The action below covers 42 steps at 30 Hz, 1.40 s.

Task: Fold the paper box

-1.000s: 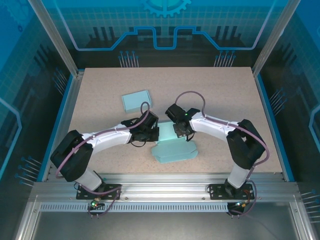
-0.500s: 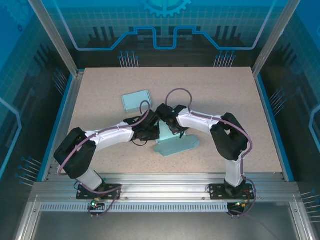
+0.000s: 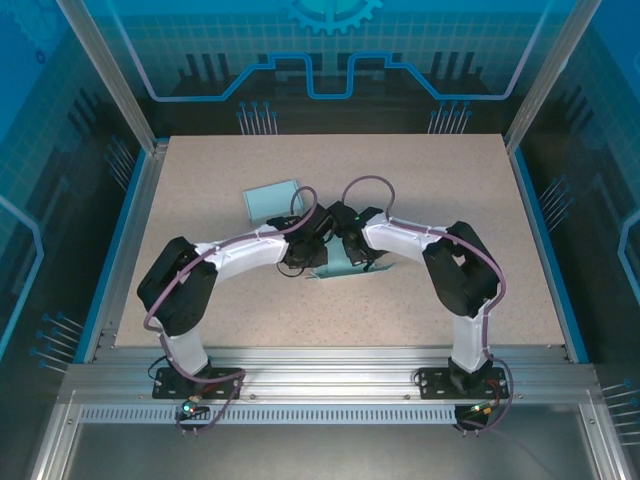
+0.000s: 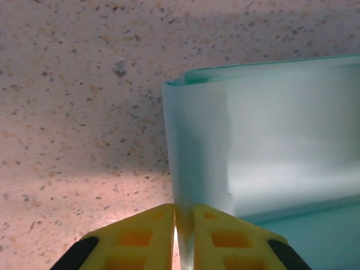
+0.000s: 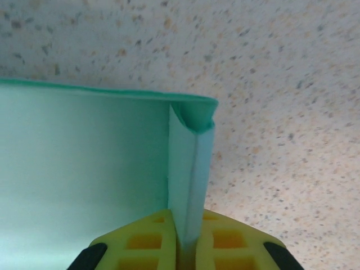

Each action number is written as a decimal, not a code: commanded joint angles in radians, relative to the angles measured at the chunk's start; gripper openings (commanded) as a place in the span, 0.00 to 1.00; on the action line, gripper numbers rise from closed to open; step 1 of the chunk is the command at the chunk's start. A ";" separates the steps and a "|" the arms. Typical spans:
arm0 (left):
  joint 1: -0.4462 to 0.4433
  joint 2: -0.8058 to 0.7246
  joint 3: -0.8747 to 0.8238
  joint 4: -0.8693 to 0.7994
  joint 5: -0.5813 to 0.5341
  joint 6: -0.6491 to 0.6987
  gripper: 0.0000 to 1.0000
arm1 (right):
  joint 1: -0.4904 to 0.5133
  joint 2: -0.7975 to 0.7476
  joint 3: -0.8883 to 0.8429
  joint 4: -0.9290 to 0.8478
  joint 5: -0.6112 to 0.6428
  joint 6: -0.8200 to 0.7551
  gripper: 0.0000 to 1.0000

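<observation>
The pale teal paper box (image 3: 340,265) sits half-folded near the middle of the table (image 3: 450,180), its doubled-over end walls upright.

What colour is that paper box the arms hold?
Pale mint green; the paper box shows best from the right wrist.

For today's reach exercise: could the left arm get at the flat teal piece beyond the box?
Probably, by distance: the flat teal piece lies close, nothing between. But the left gripper is shut on the paper box, so it must let go first.

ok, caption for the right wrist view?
Right gripper pinching a folded corner flap of the teal paper box, speckled table behind.
</observation>
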 commanded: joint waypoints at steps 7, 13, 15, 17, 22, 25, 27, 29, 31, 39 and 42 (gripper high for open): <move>0.048 0.130 0.001 -0.238 -0.130 0.016 0.10 | 0.015 0.070 -0.017 -0.074 -0.043 -0.033 0.19; 0.048 0.133 0.023 -0.213 -0.103 0.027 0.11 | 0.018 0.203 0.047 -0.168 0.066 -0.004 0.13; 0.048 0.121 0.028 -0.195 -0.071 0.026 0.13 | 0.019 0.213 0.040 -0.152 0.046 -0.005 0.12; 0.048 0.090 0.039 -0.171 -0.016 0.021 0.16 | 0.023 0.206 0.030 -0.138 0.027 -0.005 0.12; 0.047 -0.062 0.040 -0.095 0.049 0.001 0.29 | 0.027 0.170 0.017 -0.113 0.004 -0.012 0.12; 0.050 -0.143 0.016 -0.088 0.013 -0.006 0.38 | 0.031 0.155 0.017 -0.111 0.009 -0.015 0.11; 0.061 -0.196 -0.018 -0.070 0.004 -0.021 0.41 | 0.037 0.162 0.026 -0.129 0.035 -0.010 0.11; 0.076 -0.248 -0.060 -0.040 0.006 -0.037 0.46 | 0.038 0.182 0.038 -0.147 0.061 -0.001 0.10; 0.092 -0.301 -0.108 -0.011 0.001 -0.052 0.51 | 0.042 0.214 0.046 -0.152 0.086 -0.001 0.10; 0.193 -0.509 -0.272 0.055 -0.030 -0.064 0.71 | 0.105 0.477 0.197 -0.319 0.232 0.044 0.09; 0.211 -0.562 -0.302 0.057 -0.047 -0.047 0.77 | 0.121 0.494 0.203 -0.306 0.202 0.035 0.09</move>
